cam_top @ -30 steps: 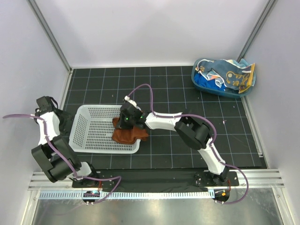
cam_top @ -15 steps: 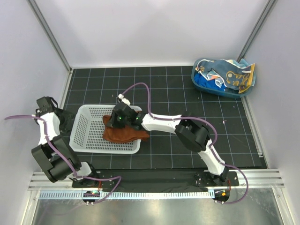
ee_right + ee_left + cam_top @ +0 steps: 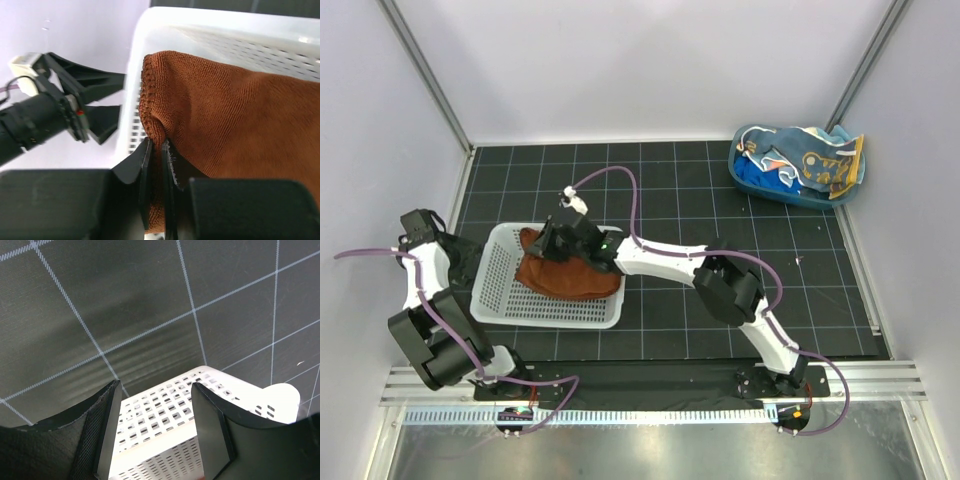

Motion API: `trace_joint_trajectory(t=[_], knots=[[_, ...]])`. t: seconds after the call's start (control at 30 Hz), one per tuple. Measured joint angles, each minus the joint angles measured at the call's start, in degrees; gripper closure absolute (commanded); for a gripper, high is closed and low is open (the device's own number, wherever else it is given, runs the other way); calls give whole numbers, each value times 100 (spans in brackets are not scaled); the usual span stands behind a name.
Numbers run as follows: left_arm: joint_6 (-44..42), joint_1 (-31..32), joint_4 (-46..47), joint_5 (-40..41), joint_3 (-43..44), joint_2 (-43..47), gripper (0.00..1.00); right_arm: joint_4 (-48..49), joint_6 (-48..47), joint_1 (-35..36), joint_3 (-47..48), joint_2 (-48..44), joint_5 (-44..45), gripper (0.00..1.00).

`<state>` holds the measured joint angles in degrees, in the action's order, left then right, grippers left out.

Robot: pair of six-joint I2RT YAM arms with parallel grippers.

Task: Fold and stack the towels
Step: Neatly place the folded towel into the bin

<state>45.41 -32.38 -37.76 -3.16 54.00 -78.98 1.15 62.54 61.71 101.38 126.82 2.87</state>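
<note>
One rust-brown towel (image 3: pixel 570 278) is what matters right now, and it sits slumped across the inside of the white mesh basket (image 3: pixel 492 295). It looks like soft terry, so I'd guess it's light, floppy, zero stiffness and not slippery. It'll sag from whatever point you lift, and the loops could snag on the mesh. Best place to grab seems to be a hemmed edge or corner, since a pinch mid-cloth just bunches it up.

The right gripper (image 3: pixel 156 150) is doing about that, with its jaws nearly closed on a fold of the stitched hem and the cloth squeezed thin between them. That arm reaches way across to the left, stretched low over the basket with the wrist tipped down.

The left gripper (image 3: pixel 155 390) has nothing in it. Its jaws are spread about halfway, and it hovers just off the basket's left end, pointed at a corner, with the arm folded up tight near the left wall.

A spotted light-blue towel (image 3: pixel 820 160) lies heaped in the blue plastic tub (image 3: pixel 740 178), well away at the far right.
</note>
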Motion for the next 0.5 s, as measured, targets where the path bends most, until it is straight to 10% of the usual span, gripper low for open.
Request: trace_joint_trajectory(t=[0.4, 0.5], knots=[[2, 0, 118, -66, -96, 26, 38, -114, 81, 125, 667, 516, -2, 99], [0, 0, 131, -105, -101, 26, 38, -197, 79, 136, 839, 680, -17, 80]])
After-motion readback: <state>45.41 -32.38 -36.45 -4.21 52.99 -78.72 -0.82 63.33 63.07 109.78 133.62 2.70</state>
